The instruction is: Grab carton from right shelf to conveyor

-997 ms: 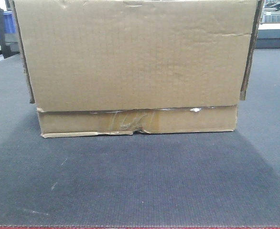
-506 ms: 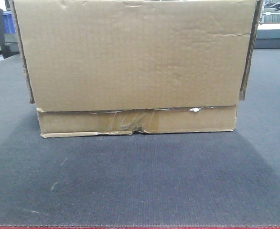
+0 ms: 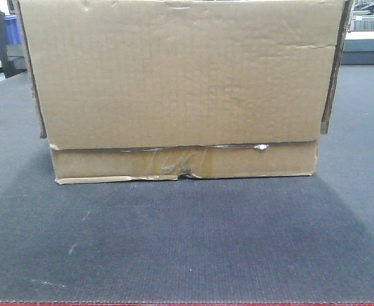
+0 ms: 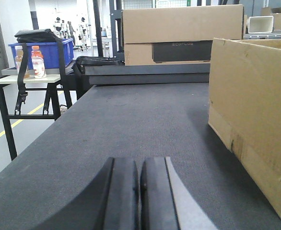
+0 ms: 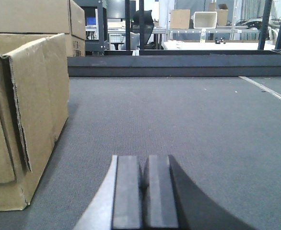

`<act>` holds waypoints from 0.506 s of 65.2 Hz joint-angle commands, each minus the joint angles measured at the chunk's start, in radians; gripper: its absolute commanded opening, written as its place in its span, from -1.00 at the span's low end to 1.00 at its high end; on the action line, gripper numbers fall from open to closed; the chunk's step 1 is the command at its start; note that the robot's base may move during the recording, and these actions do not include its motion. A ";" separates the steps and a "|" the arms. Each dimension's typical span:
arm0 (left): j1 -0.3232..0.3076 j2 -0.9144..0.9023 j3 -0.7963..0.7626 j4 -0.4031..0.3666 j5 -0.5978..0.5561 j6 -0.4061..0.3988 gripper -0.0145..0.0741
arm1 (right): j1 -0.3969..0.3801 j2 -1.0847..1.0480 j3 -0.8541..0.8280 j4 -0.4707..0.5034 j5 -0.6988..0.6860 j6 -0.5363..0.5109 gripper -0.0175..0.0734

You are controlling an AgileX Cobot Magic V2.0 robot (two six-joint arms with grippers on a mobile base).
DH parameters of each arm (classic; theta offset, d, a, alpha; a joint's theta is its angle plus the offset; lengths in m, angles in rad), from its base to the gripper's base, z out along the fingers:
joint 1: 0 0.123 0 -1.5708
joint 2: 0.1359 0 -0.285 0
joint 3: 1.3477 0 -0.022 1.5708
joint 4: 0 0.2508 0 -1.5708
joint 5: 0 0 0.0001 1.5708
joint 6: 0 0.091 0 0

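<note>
The carton, a large creased brown cardboard box with a narrower bottom strip, wrinkled tape and a white fleck, stands on the conveyor, a dark grey woven belt with a thin red front edge. In the left wrist view the carton is to the right of my left gripper, which is shut and empty just above the belt. In the right wrist view the carton is to the left of my right gripper, also shut and empty. Neither gripper touches the carton. The right shelf is out of view.
Beyond the belt's far rail stand stacked brown boxes. A blue bin with drink bottles sits on a small table at the left. Tables and a white bin lie behind the belt on the right.
</note>
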 commanded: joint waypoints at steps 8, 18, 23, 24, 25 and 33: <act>0.002 -0.005 -0.002 -0.010 -0.018 0.007 -0.63 | -0.004 -0.007 0.000 0.001 -0.037 -0.008 -0.77; 0.002 -0.005 -0.002 -0.010 -0.018 0.007 -0.63 | -0.004 -0.007 0.000 0.001 -0.037 -0.008 -0.77; 0.002 -0.005 -0.002 -0.010 -0.018 0.007 -0.63 | -0.004 -0.007 0.000 0.001 -0.037 -0.008 -0.77; 0.002 -0.005 -0.002 -0.010 -0.018 0.007 -0.63 | -0.004 -0.007 0.000 0.001 -0.037 -0.008 -0.77; 0.002 -0.005 -0.002 -0.010 -0.018 0.007 -0.63 | -0.004 -0.007 0.000 0.001 -0.037 -0.008 -0.77; 0.002 -0.005 -0.002 -0.010 -0.018 0.007 -0.63 | -0.004 -0.007 0.000 0.001 -0.037 -0.008 -0.77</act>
